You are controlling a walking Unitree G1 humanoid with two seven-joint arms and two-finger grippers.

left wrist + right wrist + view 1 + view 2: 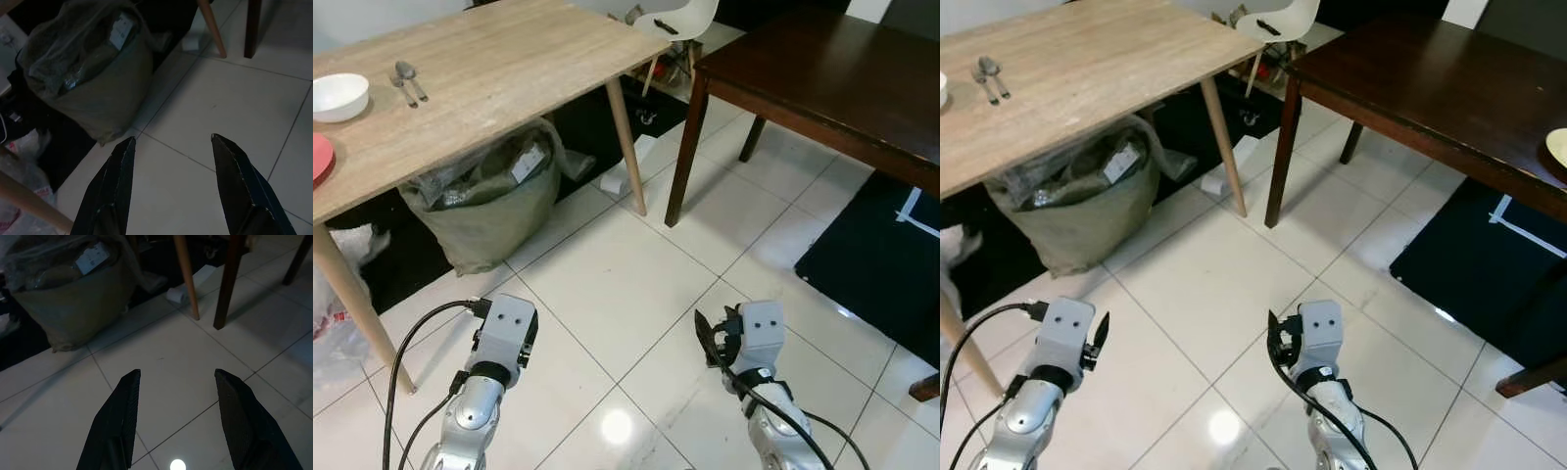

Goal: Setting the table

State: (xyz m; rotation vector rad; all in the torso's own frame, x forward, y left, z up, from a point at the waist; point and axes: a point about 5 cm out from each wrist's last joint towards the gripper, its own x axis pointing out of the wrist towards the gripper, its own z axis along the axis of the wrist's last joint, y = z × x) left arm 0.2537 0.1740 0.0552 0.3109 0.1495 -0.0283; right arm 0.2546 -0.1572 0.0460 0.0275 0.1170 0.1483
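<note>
Two end effectors | left end effector (168, 147) wide open, empty | right end effector (173, 382) wide open, empty

White bowl (337, 96), spoons (408, 82), wooden table (499, 73)

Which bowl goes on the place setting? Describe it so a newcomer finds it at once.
Start at the light wooden table on the robot's left, not the dark brown table. Near its left end sits the white bowl, upright, just left of two metal spoons lying side by side. A red plate lies nearer the table's front edge; the bowl is the only deep, white dish there.
</note>
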